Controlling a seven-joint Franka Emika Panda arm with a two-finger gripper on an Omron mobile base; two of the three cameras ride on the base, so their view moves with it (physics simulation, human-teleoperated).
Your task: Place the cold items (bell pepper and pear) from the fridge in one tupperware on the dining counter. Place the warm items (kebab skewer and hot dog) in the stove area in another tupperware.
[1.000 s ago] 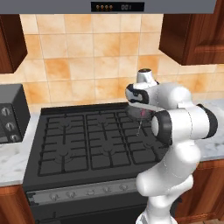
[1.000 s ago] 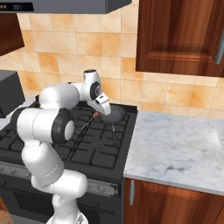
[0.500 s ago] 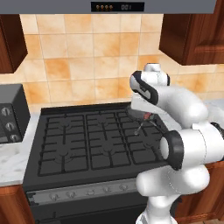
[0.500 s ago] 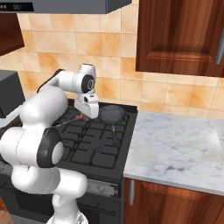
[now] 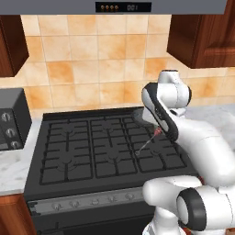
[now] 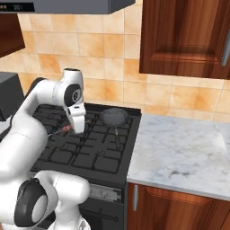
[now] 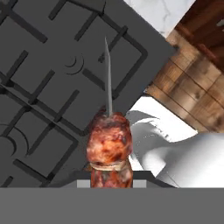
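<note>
Hand view: kebab skewer (image 7: 109,151) sits at the bottom centre, browned meat chunks stacked, thin metal spike pointing away over the dark stove grates (image 7: 48,87). Fingertips themselves are visible on both sides of the meat; jaws read as held apart by the width of the meat, pinching the skewer at its meat end. Beyond the stove edge, a strip of marble counter (image 7: 162,13) and wooden cabinet front (image 7: 197,83).

Left base view: gripper (image 5: 160,131) hangs over the right side of the stove (image 5: 108,147), with the arm bent above it. Skewer (image 5: 147,143) slants down and to the left from the gripper, reddish meat at the upper end, point close to the grates near the right middle burner; cannot tell if the tip touches. Microwave (image 5: 11,119) at far left on the counter. Tiled wall (image 5: 92,69) behind, range hood (image 5: 124,7) above.

Right base view: gripper (image 6: 77,128) over the left part of the stove, skewer (image 6: 58,131) sticking out to the left of it. 1 dark frying pan (image 6: 114,117) on the far right burner, handle pointing toward the near side, well apart from the skewer. Marble counter (image 6: 179,157) to the right of the stove, wooden wall cabinet (image 6: 184,38) above it.
</note>
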